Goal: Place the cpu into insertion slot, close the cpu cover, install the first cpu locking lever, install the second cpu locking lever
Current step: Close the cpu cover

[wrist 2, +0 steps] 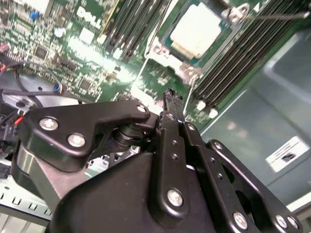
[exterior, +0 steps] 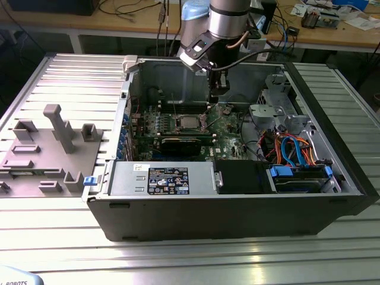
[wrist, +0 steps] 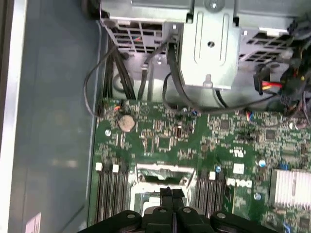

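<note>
The cpu (exterior: 189, 123) (wrist 2: 197, 31), a pale silver square, sits in the insertion slot (exterior: 179, 123) on the green motherboard inside the open computer case. The cpu cover (wrist 2: 164, 48) stands open beside it as a silver frame. A thin metal lever rod (wrist 2: 274, 15) sticks out from one corner of the socket, and another thin rod (exterior: 173, 105) stands up beside the socket. My gripper (exterior: 215, 95) (wrist 2: 170, 95) (wrist: 171, 193) hangs above the board just to the exterior view's right of the socket, fingers together, holding nothing visible and touching nothing.
A long black card (exterior: 177, 144) lies in front of the socket, with a silver power supply (exterior: 160, 178) nearer still. A metal drive cage (exterior: 273, 110) and blue and orange cables (exterior: 297, 148) crowd the exterior view's right. Memory slots (wrist: 111, 189) flank the socket. A grey fixture (exterior: 53, 136) stands outside the case.
</note>
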